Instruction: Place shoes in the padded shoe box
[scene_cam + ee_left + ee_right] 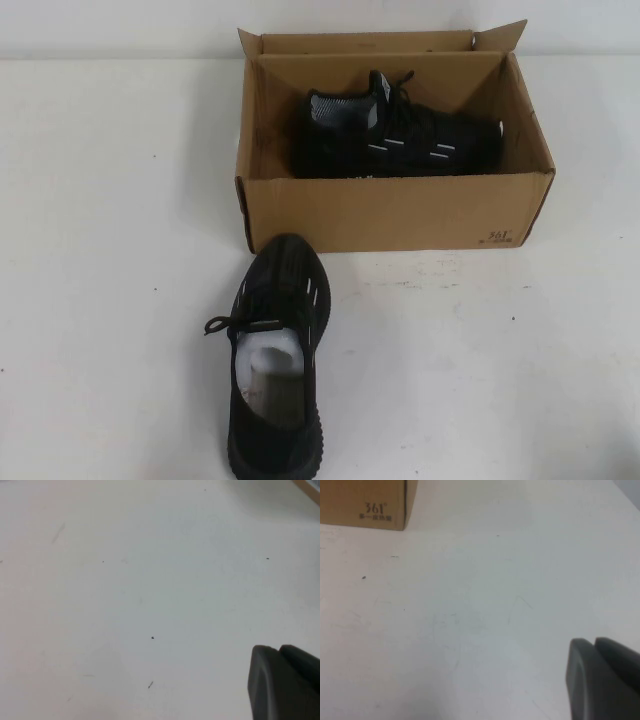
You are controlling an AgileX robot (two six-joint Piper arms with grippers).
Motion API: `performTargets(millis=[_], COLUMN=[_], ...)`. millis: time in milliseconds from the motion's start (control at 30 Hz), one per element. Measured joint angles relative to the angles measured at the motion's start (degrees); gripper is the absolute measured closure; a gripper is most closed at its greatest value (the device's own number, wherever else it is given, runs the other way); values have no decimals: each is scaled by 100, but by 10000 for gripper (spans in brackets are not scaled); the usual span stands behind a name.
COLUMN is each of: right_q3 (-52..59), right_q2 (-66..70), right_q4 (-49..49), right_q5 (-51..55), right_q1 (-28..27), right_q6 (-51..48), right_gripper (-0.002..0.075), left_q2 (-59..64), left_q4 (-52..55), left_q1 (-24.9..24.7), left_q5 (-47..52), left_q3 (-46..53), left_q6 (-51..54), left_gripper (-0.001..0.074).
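Note:
The brown cardboard shoe box (400, 212) stands open at the back middle of the table. One black sneaker (400, 140) sits upright inside it, toe to the right. The other black sneaker (272, 360) stands on the table in front of the box's left part, toe toward the box, with white paper stuffed in its opening. Neither arm shows in the high view. My left gripper (277, 650) is shut and empty over bare table. My right gripper (594, 642) is shut and empty over bare table, near the box's logo corner (375, 510).
The white table (520, 360) spreads wide to the left and right of the loose sneaker. A sliver of the box's edge (311, 490) shows in the left wrist view. The box's upright flaps (360, 42) stand along its far side.

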Motion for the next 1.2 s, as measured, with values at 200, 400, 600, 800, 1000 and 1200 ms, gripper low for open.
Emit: performTargets(millis=[200, 400, 600, 800, 1000, 1200], right_q3=[0, 0, 0, 0, 0, 0], right_q2=[0, 0, 0, 0, 0, 0], right_q4=[0, 0, 0, 0, 0, 0], right_q5=[0, 0, 0, 0, 0, 0], right_q1=[0, 0, 0, 0, 0, 0], right_q6=[0, 0, 0, 0, 0, 0], right_gripper=[734, 734, 734, 734, 734, 734], left_q2=[0, 0, 0, 0, 0, 0], left_q4=[0, 0, 0, 0, -384, -1551], left_q1=[0, 0, 0, 0, 0, 0], left_q5=[0, -10, -10, -10, -280, -686], left_q3=[0, 0, 0, 0, 0, 0], left_q6=[0, 0, 0, 0, -24, -523], left_gripper=[739, 739, 739, 739, 739, 739])
